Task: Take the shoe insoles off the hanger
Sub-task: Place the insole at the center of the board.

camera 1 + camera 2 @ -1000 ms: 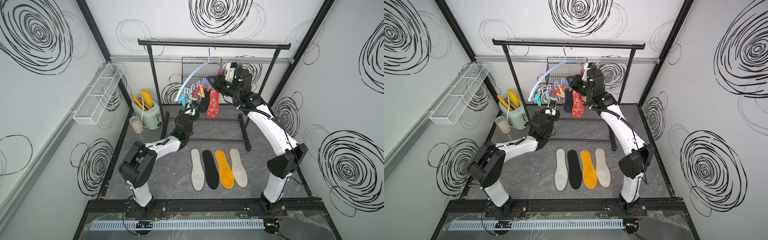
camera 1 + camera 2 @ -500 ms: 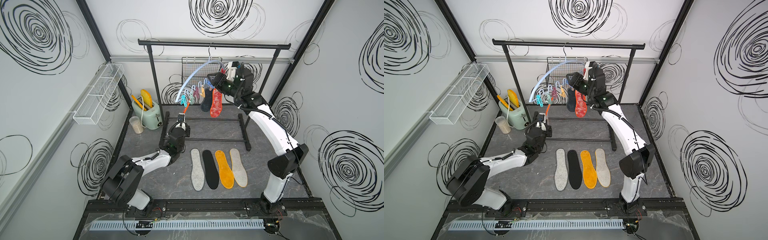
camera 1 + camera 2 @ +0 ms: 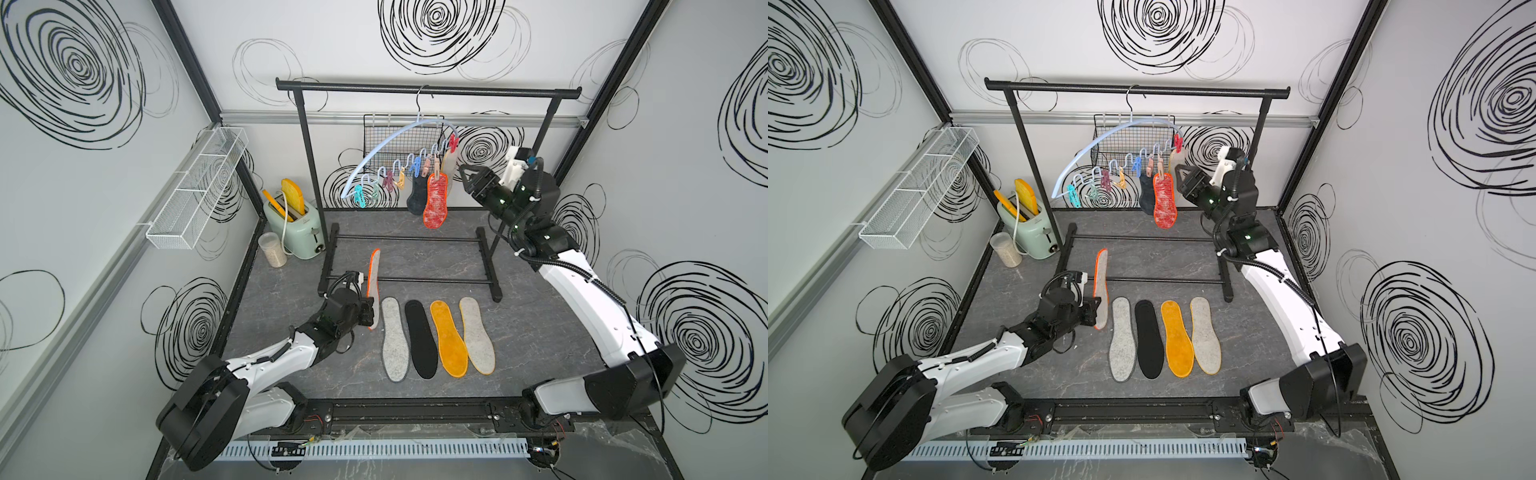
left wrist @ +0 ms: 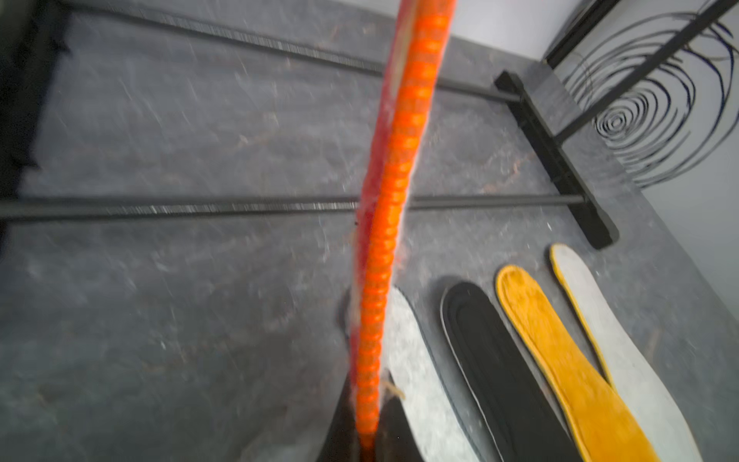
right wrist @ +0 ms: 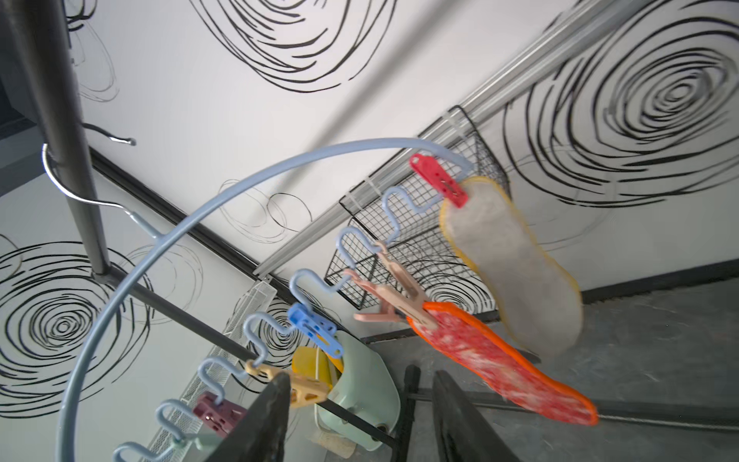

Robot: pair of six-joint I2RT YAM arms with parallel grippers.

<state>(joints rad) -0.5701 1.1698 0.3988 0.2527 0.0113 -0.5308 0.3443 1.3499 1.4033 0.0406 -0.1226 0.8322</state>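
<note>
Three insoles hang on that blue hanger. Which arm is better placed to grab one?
Probably right. The right tool sits open beside the hanger, near the red-mottled insole. The left tool is down low, shut on an orange-edged insole.

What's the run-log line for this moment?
left fingers: shut on orange-edged insole | right fingers: open by hanger | pegged: three insoles | table: four insoles

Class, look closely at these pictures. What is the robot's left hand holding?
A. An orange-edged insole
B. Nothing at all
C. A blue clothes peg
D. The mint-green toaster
A: the left hand is shut on the orange-edged insole, which stands on its edge in the grip, as both top views show.
</note>
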